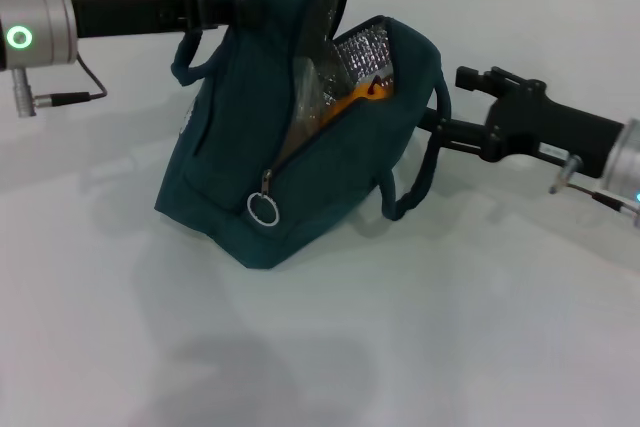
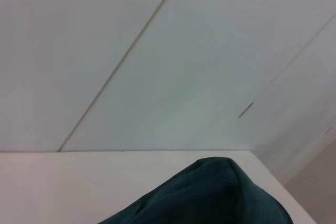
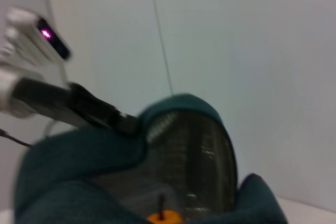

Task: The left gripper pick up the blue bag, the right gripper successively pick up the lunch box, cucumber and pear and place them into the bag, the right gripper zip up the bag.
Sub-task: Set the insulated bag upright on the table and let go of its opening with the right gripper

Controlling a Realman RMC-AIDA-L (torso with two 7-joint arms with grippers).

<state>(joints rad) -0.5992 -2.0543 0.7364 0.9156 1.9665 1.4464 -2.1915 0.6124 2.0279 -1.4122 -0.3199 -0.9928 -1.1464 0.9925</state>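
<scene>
1. Holding the top flap of the blue bag up, the left pincer sat at the bag's upper rear edge; it looked pinched on the fabric near the handle, though its tips were hidden.
2. The bag rested on the white counter, tilted, its mouth gaping toward the right arm and upward, with the silver lining showing.
3. Something orange lay inside, with a stem visible in the right wrist view, so probably the pear; the other contents could not be made out.
4. The right pincer was just beside the bag's right end, near the side handle; whether it was spread or pressed together could not be told.
5. The bag's long axis ran from lower left to upper right, and the zip track followed it, with the ring pull hanging at the low front end.
6. Judged from this, zipping was the step in hand: the right pincer should reach the ring, grip it squarely, and draw it along the track while the left kept the fabric taut.
</scene>
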